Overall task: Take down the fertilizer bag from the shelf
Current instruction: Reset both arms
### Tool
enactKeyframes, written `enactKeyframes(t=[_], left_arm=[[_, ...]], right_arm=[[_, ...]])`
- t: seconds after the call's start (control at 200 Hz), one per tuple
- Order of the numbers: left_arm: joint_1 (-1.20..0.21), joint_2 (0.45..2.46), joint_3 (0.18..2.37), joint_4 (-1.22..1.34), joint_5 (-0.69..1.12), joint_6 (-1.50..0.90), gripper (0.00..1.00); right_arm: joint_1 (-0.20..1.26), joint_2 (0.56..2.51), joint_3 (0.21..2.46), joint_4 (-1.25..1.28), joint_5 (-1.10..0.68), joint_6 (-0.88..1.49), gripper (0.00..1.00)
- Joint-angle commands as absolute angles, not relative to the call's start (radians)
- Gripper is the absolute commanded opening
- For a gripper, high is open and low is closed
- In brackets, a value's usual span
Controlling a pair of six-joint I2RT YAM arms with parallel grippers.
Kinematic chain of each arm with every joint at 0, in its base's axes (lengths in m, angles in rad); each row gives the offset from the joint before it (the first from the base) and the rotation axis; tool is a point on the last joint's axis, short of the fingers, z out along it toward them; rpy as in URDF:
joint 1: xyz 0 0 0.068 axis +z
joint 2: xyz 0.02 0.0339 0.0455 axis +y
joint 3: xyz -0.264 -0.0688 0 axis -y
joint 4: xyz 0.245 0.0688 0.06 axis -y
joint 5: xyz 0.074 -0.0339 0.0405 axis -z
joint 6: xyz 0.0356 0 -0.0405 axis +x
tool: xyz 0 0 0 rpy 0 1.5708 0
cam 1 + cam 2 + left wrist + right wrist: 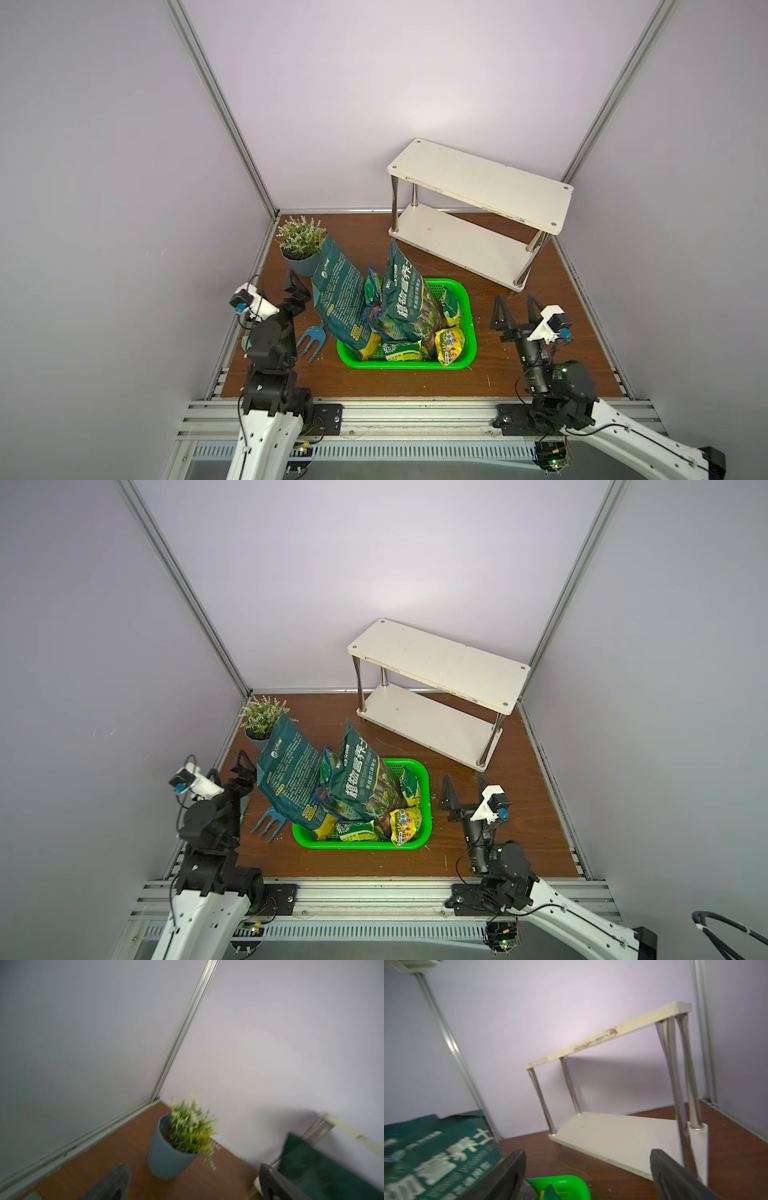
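shelf (482, 183): two white boards on chrome legs, far right corner of the table (561, 340), angled to the back wall.
green basket (467, 299): front centre, apart from the shelf.
fertilizer bag (405, 303): dark green, large white characters, stands tilted in the basket.
second dark green bag (345, 299): leans over the basket's left rim.
small packets (449, 345): yellow and green, lying in the basket.
potted plant (300, 245): far left corner.
blue hand fork (309, 338): flat on the table, just left of the basket.
right gripper (516, 309): fingers spread, holding nothing, right of the basket.
left gripper (297, 286): near the pot.
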State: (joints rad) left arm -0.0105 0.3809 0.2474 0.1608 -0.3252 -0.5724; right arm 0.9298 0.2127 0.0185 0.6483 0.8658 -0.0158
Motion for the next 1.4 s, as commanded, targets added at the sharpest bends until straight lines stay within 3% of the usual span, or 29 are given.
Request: enactKeyframes(t=[0.0,0.04,0.08,0.125,0.205,0.34,0.455,0.535,0.641,0.746,0.871,0.966,1.211,1.396], left_arm=[[0.032,0.456,0.050,0.483,-0.319,-0.526,1.00],[0.028,0.515,-0.038,0.646,-0.429,-0.492,0.99],[0.053,0.504,0.039,0.414,-0.489,-0.572,0.99],[0.043,0.472,0.026,0.453,-0.467,-0.470,1.00],[0.015,0.413,-0.124,0.689,-0.479,-0.398,1.00],[0.012,0.440,-0.195,0.814,-0.597,-0.387,0.99],[0.016,0.717,-0.161,1.005,-0.595,-0.339,1.00],[0.026,0.935,-0.055,1.053,-0.444,-0.270,1.00],[0.019,1.114,0.026,1.110,-0.372,-0.219,1.00],[0.018,1.272,-0.021,1.428,-0.310,-0.152,1.00],[0.047,1.624,-0.026,1.836,-0.110,-0.108,0.99],[0.052,1.511,0.020,1.593,-0.108,-0.117,1.00],[0.052,1.557,0.078,1.565,0.097,-0.041,1.00],[0.052,1.556,0.174,1.385,0.130,-0.025,1.00]], right_arm=[[0.745,0.379,0.001,0.792,0.875,-0.067,0.99],[0.653,0.494,0.019,0.786,0.823,-0.032,0.99],[0.549,0.619,0.044,0.770,0.745,0.011,0.99],[0.448,0.751,0.074,0.809,0.668,0.013,0.99],[0.376,0.952,0.077,0.931,0.645,0.002,0.99],[0.238,1.156,0.069,1.146,0.561,0.000,0.99],[0.141,1.225,0.076,1.233,0.441,0.052,0.99],[0.117,1.289,0.097,1.284,0.359,0.025,0.99],[0.113,1.414,0.126,1.357,0.301,-0.006,0.99],[0.108,1.549,0.178,1.404,0.132,-0.072,0.99],[0.080,1.523,0.237,1.245,0.142,-0.030,0.99],[0.073,1.529,0.237,1.253,0.129,-0.024,0.99],[0.072,1.524,0.229,1.266,0.127,-0.026,0.99],[0.073,1.523,0.229,1.266,0.129,-0.027,0.99]])
